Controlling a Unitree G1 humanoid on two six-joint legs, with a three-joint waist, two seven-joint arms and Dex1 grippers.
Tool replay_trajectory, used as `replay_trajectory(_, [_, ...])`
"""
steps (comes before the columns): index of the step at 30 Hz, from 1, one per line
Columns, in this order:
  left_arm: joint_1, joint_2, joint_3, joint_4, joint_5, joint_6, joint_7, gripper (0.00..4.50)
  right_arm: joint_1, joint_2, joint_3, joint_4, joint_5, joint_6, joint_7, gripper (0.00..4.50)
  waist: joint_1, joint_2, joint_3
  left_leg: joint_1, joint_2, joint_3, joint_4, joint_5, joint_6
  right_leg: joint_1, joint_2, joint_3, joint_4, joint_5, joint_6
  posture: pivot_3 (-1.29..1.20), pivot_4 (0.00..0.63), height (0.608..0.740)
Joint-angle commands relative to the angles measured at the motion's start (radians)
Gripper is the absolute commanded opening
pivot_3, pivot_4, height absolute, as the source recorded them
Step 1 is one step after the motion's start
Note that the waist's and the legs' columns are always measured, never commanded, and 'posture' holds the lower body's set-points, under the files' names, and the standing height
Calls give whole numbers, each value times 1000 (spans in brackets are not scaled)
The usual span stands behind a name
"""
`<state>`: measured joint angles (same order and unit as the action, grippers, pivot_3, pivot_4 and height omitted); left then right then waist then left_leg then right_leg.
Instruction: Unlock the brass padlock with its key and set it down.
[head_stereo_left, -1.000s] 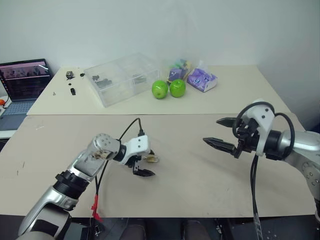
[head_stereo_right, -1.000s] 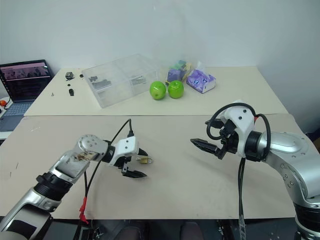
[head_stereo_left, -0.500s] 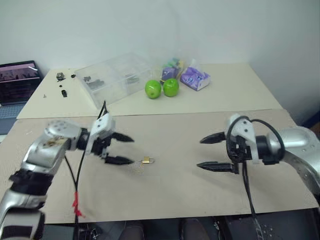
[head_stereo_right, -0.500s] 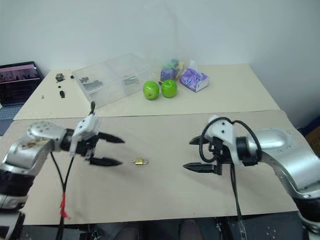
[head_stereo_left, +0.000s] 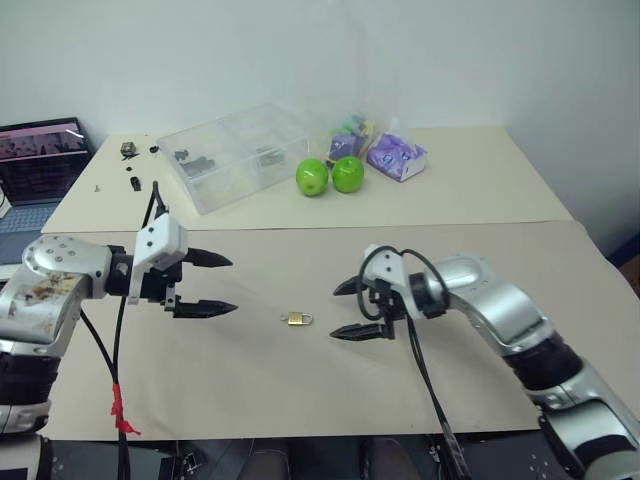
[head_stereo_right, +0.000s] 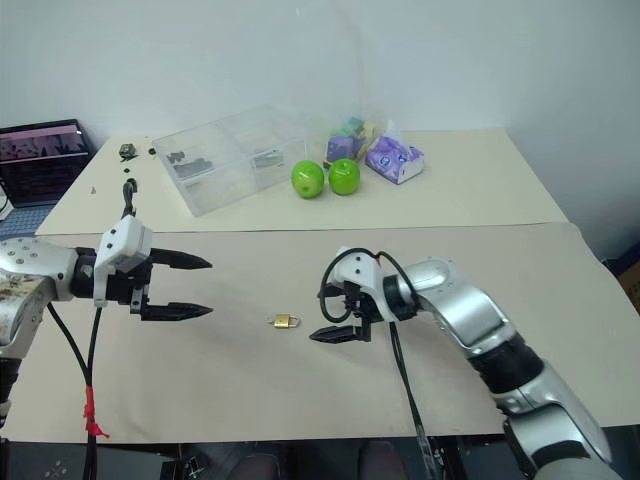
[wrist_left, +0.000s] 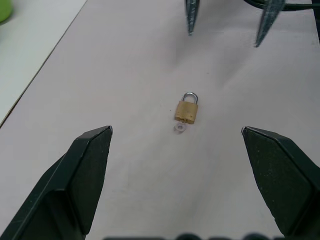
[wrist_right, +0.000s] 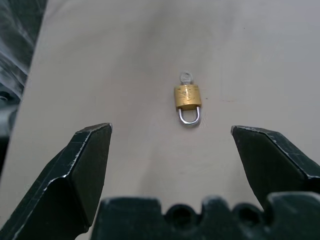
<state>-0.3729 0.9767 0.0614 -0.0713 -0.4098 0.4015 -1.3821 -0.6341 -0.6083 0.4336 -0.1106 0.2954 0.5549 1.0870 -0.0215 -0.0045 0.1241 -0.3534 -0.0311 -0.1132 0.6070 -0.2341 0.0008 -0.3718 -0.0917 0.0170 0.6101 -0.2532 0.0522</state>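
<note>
Padlock (head_stereo_left: 296, 318) of brass, a tiny yellow block with a thin silver shackle and a small key in its base, lies flat on our matte beige table (head_stereo_left: 300, 390), between our 2 grippers. Left gripper (head_stereo_left: 212, 285) and right gripper (head_stereo_left: 346, 309) both gape, empty. We judge the right must close on its body next.

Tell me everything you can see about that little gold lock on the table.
The brass padlock is a tiny golden-yellow metal block with a thin silver U-shaped shackle. The head of a small silvery key pokes from its bottom end. It lies flat on the beige table, between the two open grippers, and neither touches it.
</note>
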Motion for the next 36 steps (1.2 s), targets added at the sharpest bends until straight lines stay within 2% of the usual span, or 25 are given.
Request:
replay_trajectory(1, [34, 29, 41, -32, 18, -56, 17, 4411, -47, 52, 16, 100, -83, -99, -18, 4500, -1, 0, 0, 0, 0, 1, 0, 0, 0, 0, 0, 0, 0, 0, 0, 0, 150, 740])
replay_trajectory(7, [115, 29, 45, -64, 38, -125, 37, 4411, -109, 170, 21, 227, -141, -140, -40, 4500, -3, 0, 0, 1, 3, 3, 0, 0, 0, 0, 2, 0, 1, 1, -2, 0, 150, 740])
replay_trajectory(13, [165, 66, 44, -4, 123, -245, 49, 4411, -114, 244, 28, 304, -170, -172, -34, 4500, -14, 0, 0, 1, 5, 3, -1, 0, 0, -2, 3, 0, 1, 2, -3, 0, 150, 740])
replay_trajectory(36, [106, 56, 1, 63, 141, -311, 52, 4411, -97, 415, 61, 493, -287, -243, -78, 4500, -24, 0, 0, 1, 6, 4, -1, 0, 0, -5, 5, 0, 5, 2, -3, 0, 150, 740])
